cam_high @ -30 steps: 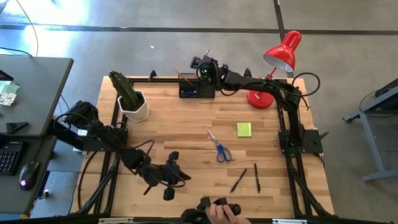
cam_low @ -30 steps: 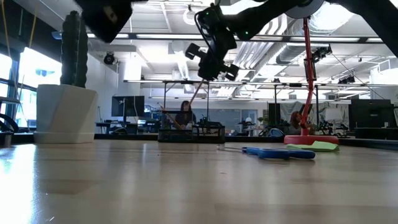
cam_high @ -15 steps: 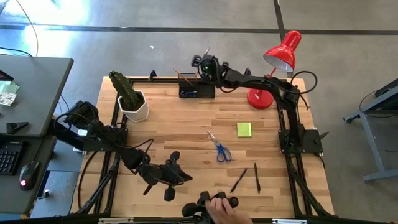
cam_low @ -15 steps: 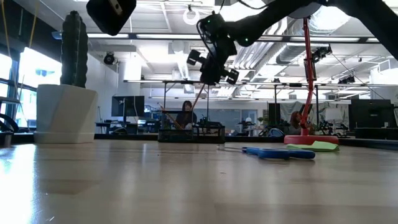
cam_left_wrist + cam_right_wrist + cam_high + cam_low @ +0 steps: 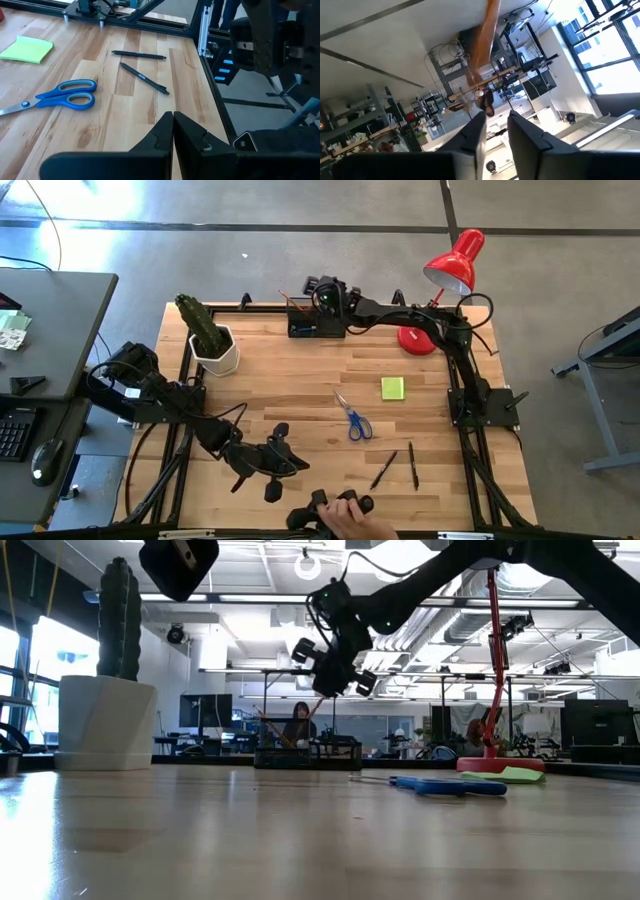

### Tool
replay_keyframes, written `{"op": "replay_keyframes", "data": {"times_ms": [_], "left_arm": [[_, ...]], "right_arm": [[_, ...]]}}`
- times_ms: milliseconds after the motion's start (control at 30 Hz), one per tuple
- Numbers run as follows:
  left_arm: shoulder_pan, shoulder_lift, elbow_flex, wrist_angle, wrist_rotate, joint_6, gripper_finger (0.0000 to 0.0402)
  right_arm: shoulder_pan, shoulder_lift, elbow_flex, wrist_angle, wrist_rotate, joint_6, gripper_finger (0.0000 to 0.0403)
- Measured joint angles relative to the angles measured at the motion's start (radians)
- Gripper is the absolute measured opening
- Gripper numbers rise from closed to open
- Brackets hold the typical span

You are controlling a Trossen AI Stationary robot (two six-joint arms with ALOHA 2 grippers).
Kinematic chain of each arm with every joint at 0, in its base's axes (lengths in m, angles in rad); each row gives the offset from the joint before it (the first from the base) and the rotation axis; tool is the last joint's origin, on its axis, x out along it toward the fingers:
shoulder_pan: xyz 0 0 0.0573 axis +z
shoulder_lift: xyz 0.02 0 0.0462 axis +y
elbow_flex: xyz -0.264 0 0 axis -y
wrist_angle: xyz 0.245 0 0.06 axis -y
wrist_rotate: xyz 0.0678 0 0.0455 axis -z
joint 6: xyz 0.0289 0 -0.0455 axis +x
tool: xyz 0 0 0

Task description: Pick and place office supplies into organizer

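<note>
Right gripper (image 5: 492,131) jaws slightly parted above organizer (image 5: 303,326); pencil (image 5: 485,37) out of them, falling toward it. Left gripper (image 5: 173,131) jaws pressed together, empty.

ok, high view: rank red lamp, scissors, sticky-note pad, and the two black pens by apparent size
1. red lamp, largest by far
2. scissors
3. the two black pens: alike in length, so no ranking between them, and close to the scissors
4. sticky-note pad, shortest, though wider than the pens
</note>
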Motion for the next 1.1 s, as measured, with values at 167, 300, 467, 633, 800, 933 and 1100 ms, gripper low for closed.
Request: {"op": "replay_keyframes", "data": {"times_ms": [167,300,467,633,800,933,1100], "left_arm": [[0.000,0.000,0.000,-0.008,0.000,0.000,0.0003],[0.000,0.000,0.000,-0.015,0.000,0.000,0.0003],[0.000,0.000,0.000,-0.035,0.000,-0.001,0.0003],[0.000,0.000,0.000,-0.048,0.000,-0.009,0.0003],[0.000,0.000,0.000,-0.051,0.000,-0.016,0.0003],[0.000,0.000,0.000,-0.051,0.000,-0.011,0.0003],[0.000,0.001,-0.001,-0.015,-0.003,0.007,0.0003]], "right_arm": [[0.024,0.000,0.000,0.000,-0.030,0.000,0.0109],[0.049,0.000,0.000,0.000,-0.041,0.001,0.0128],[0.071,-0.007,0.000,0.054,0.041,0.092,0.0128],[0.068,-0.069,0.001,0.063,0.213,0.479,0.0116],[0.065,-0.200,0.001,-0.228,0.284,1.056,0.0104],[0.049,-0.337,0.002,-0.538,-0.145,1.731,0.0098],[-0.073,-0.380,-0.022,-0.509,-0.973,2.265,0.0098]]}}
